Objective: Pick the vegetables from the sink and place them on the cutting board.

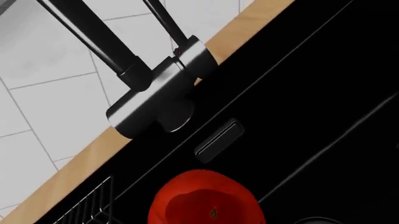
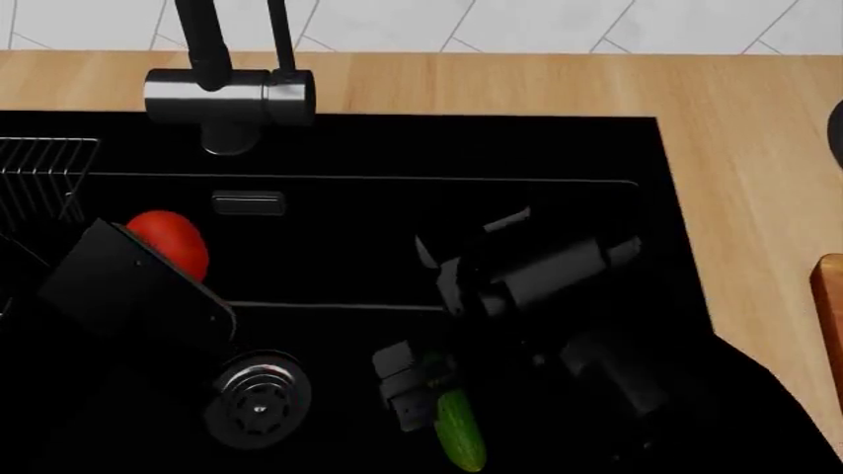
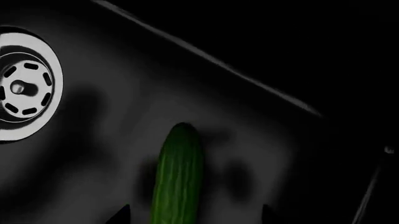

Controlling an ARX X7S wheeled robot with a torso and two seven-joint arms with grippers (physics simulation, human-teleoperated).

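Only the cucumber lies in the black sink point(image 2: 579, 148), sunk into the light-wood worktop point(image 2: 737, 138) with bare wood behind it and along its right side: your tomato point(image 2: 172, 242) is held up toward the basin's left wall just right of the wire rack point(image 2: 39, 168), in front of the faucet point(image 2: 231, 94), while the cucumber point(image 2: 459, 434) lies on the floor near the front edge, right of the steel drain point(image 2: 260, 395). Your left gripper point(image 2: 138, 291) holds the tomato and your right gripper point(image 2: 415, 380) hangs low over the cucumber's far end, fingers straddling it. You cannot tell how wide your left pincer stands.
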